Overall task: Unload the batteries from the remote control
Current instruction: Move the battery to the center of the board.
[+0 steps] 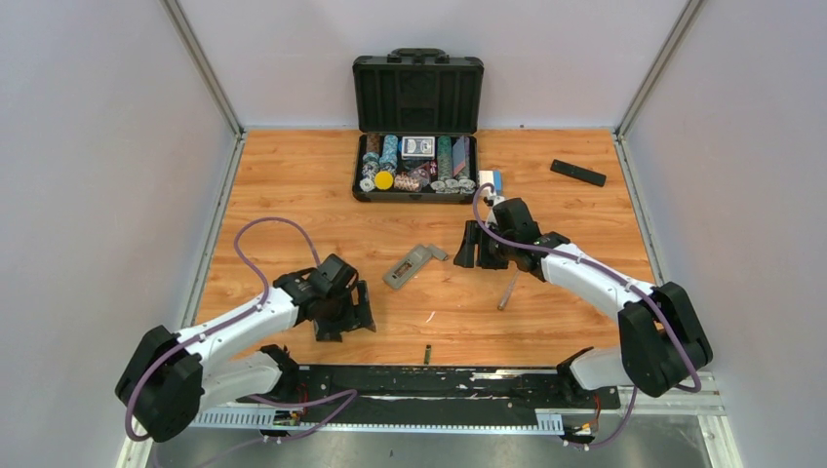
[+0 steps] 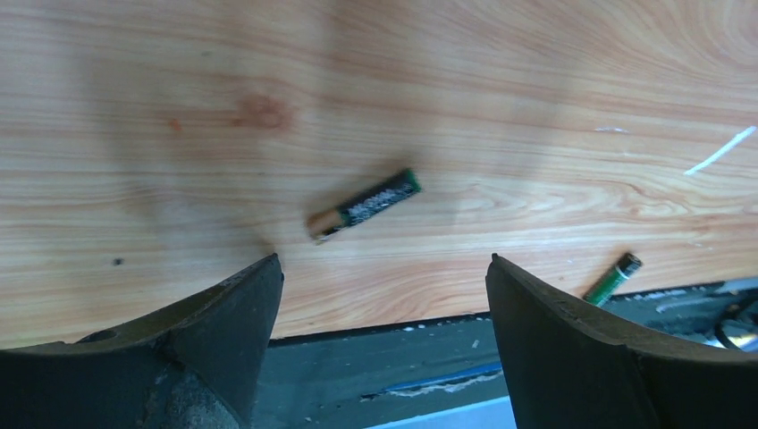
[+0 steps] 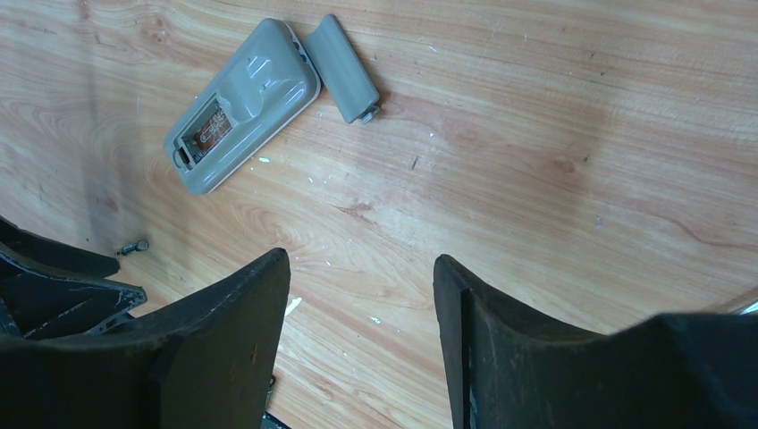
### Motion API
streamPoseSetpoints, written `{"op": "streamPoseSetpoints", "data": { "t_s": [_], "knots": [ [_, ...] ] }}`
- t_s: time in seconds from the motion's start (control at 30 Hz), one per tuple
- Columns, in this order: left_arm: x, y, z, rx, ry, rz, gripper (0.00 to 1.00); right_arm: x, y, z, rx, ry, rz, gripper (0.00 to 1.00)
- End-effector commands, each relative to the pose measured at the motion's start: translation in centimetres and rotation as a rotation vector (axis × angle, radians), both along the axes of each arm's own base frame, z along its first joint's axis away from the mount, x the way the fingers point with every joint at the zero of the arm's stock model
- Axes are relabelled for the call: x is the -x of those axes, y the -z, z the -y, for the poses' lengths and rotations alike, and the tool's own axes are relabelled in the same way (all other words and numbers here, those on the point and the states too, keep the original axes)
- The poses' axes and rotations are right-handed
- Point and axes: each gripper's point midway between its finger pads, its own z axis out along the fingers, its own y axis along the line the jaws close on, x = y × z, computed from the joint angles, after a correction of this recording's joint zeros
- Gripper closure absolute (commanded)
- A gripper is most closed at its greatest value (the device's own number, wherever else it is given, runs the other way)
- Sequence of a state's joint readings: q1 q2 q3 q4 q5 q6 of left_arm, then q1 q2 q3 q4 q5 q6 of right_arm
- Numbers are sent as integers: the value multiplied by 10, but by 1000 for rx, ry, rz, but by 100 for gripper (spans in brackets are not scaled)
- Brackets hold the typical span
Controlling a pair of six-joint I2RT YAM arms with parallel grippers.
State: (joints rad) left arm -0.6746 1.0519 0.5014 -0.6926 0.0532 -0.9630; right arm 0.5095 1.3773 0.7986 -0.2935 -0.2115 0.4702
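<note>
Left claw point(image 2: 384, 268) wide, empty, above battery point(image 2: 365, 206) on tabletop point(image 2: 536, 107); second battery point(image 2: 613, 278) near edge. Right claw point(image 3: 362, 259) open, empty; grey remote point(image 3: 241, 105), cover point(image 3: 347, 68) just beside.

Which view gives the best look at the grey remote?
Right wrist: the grey remote lies large and sharp, compartment side up, its detached cover beside it. Top external shows it only small; left wrist does not show it.
</note>
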Motion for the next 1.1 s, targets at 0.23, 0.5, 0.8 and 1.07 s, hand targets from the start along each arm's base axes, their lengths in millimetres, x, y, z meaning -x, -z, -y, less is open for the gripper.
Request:
{"op": "streamPoseSetpoints", "data": {
  "t_s": [0.23,0.5,0.8,1.07],
  "knots": [
    [-28,6,40,98,81,35,8,2,-7,-4,-38,6,23,39],
    [-28,-8,35,71,115,63,9,2,-6,-4,-37,8,20,39],
    [-24,-37,-12,-68,-3,170,6,0,-2,-9,-46,3,7,39],
    [-50,-30,-21,-243,32,176,5,-1,-7,-11,-50,-2,17,39]
  ]
}}
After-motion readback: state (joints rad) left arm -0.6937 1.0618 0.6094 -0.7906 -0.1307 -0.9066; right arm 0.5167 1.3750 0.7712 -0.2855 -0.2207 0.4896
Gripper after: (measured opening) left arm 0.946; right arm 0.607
